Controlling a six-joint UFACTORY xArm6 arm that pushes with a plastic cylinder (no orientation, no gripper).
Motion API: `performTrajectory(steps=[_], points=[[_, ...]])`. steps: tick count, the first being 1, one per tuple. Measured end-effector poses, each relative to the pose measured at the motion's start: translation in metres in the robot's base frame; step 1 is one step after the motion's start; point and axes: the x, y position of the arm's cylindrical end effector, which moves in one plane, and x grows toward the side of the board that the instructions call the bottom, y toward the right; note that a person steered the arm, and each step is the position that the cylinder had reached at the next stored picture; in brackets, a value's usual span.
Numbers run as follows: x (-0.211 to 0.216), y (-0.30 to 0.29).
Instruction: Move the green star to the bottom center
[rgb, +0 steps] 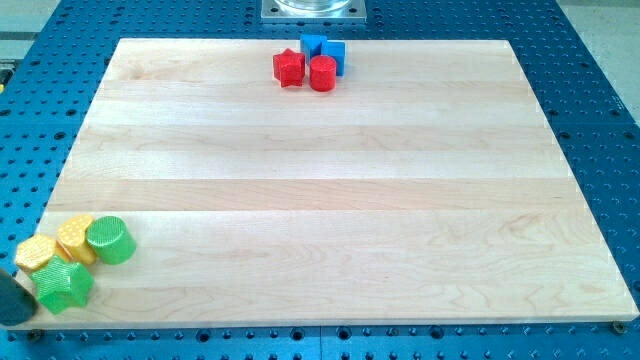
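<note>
The green star (62, 286) lies at the board's bottom left corner, near the left edge. My tip (20, 312) shows as a dark shape at the view's bottom left, right beside the star's left side and seemingly touching it. A green cylinder (110, 240) sits just up and right of the star. Two yellow blocks, one (76, 238) next to the cylinder and one (36, 253) at the board's edge, sit directly above the star. All these blocks are bunched together.
A red star (289, 67), a red cylinder (322, 73) and two blue blocks (313, 45) (333, 55) cluster at the top centre of the wooden board (320, 200). A blue perforated table surrounds the board.
</note>
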Motion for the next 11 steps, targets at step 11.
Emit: performTrajectory(steps=[11], points=[[-0.072,0.263]])
